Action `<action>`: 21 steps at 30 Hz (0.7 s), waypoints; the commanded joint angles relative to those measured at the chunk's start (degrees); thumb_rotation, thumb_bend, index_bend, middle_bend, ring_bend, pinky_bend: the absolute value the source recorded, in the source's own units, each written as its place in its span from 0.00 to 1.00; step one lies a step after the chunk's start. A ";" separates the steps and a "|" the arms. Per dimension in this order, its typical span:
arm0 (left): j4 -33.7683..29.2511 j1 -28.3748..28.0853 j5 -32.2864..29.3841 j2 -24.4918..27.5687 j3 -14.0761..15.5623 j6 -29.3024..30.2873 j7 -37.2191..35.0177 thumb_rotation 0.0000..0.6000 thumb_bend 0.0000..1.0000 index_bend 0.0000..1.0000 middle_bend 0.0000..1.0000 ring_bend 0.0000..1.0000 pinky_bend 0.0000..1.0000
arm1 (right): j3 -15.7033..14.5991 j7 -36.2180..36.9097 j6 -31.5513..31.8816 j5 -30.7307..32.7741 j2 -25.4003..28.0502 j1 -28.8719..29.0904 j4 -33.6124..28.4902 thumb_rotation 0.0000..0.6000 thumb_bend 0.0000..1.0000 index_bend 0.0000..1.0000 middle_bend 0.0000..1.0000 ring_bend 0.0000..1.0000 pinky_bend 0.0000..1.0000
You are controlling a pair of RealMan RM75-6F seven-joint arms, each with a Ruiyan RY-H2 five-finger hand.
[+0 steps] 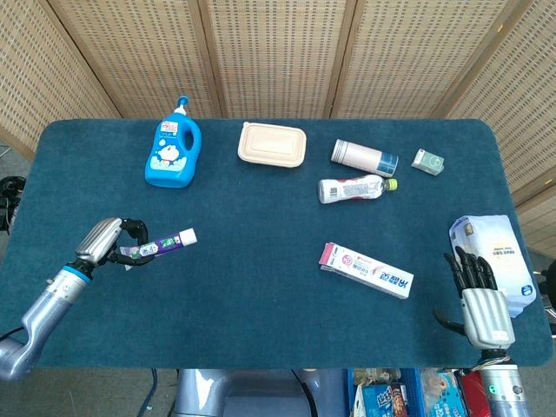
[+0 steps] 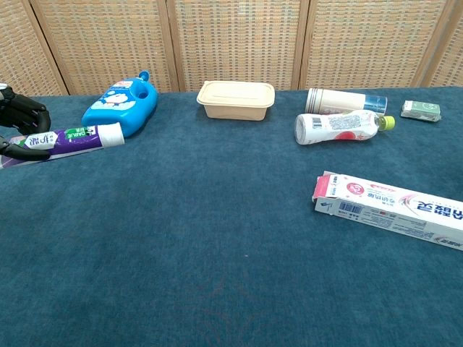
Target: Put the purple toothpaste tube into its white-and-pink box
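chest view's edges crop the left hand (image 2: 16,123) and box (image 2: 394,208)

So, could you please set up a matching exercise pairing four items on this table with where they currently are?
Things:
1. purple toothpaste tube
2. white-and-pink cardboard box
3. blue detergent bottle
4. small green packet

Places:
A. far right corner
B. far left
C. held by left robot hand
D. flat, centre-right, near front

Pairs: 1-C, 2-D, 3-B, 4-A
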 commanded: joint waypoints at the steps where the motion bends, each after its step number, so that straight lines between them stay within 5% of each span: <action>1: -1.52 -1.80 2.26 2.92 2.06 -3.47 -5.02 1.00 0.48 0.92 0.66 0.48 0.43 | -0.01 -0.11 -0.17 0.11 -0.12 0.07 0.06 1.00 0.24 0.00 0.00 0.00 0.00; 8: -3.23 -5.46 6.58 7.98 5.25 -8.27 -9.14 1.00 0.49 0.92 0.66 0.48 0.43 | -0.08 -0.27 -0.67 0.37 -0.40 0.25 0.15 1.00 0.24 0.00 0.00 0.00 0.00; 21: -6.16 -7.24 6.63 11.03 5.59 -8.91 -6.88 1.00 0.51 0.93 0.66 0.48 0.43 | 0.25 0.41 -2.21 2.08 -0.55 0.69 0.73 1.00 0.24 0.00 0.00 0.00 0.00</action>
